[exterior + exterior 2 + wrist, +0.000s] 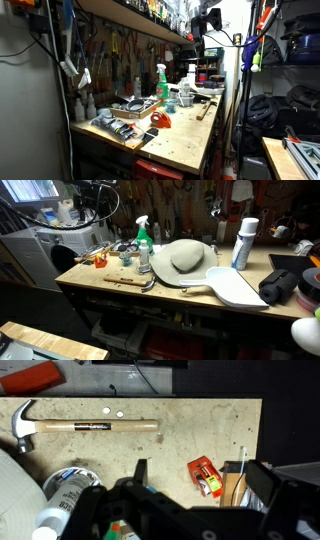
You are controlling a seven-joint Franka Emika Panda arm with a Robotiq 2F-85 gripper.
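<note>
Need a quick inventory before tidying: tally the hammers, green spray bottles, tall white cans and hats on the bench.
hammer: 1
green spray bottle: 1
tall white can: 1
hat: 1
Total: 4

We are looking along a wooden workbench (185, 142) where a green spray bottle (161, 80) is standing and a hammer (206, 109) is lying nearby.
</note>
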